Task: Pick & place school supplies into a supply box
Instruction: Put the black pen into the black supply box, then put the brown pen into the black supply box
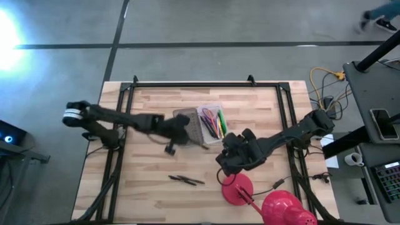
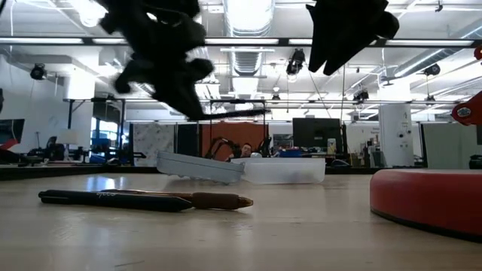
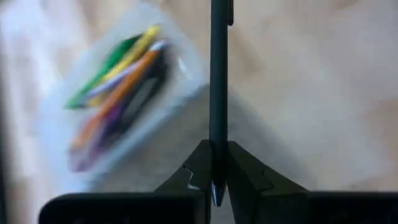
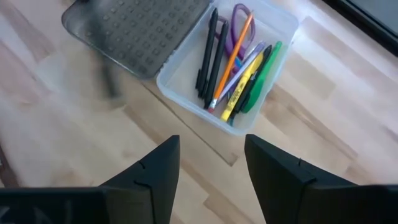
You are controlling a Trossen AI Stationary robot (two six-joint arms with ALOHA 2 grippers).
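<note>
Left end effector [image 3: 214, 177] clamped on dark pen [image 3: 218, 93] near its tip beside supply box [image 4: 273, 37] (thin, stiff, slick, may pivot); right end effector [image 4: 211, 168] open, empty.

Beside the clear, smooth plastic supply box [image 4: 273, 37] on the pale matt wood-plank table [image 4: 50, 143] lies its grey lid [image 4: 140, 31], translucent plastic with a raised grid texture.

No legible text, label, brand, number or sign found in any view. The dark pen [image 2: 113, 199] lying on the counter [image 2: 301, 233] carries faint printing along its barrel, too small to read.
</note>
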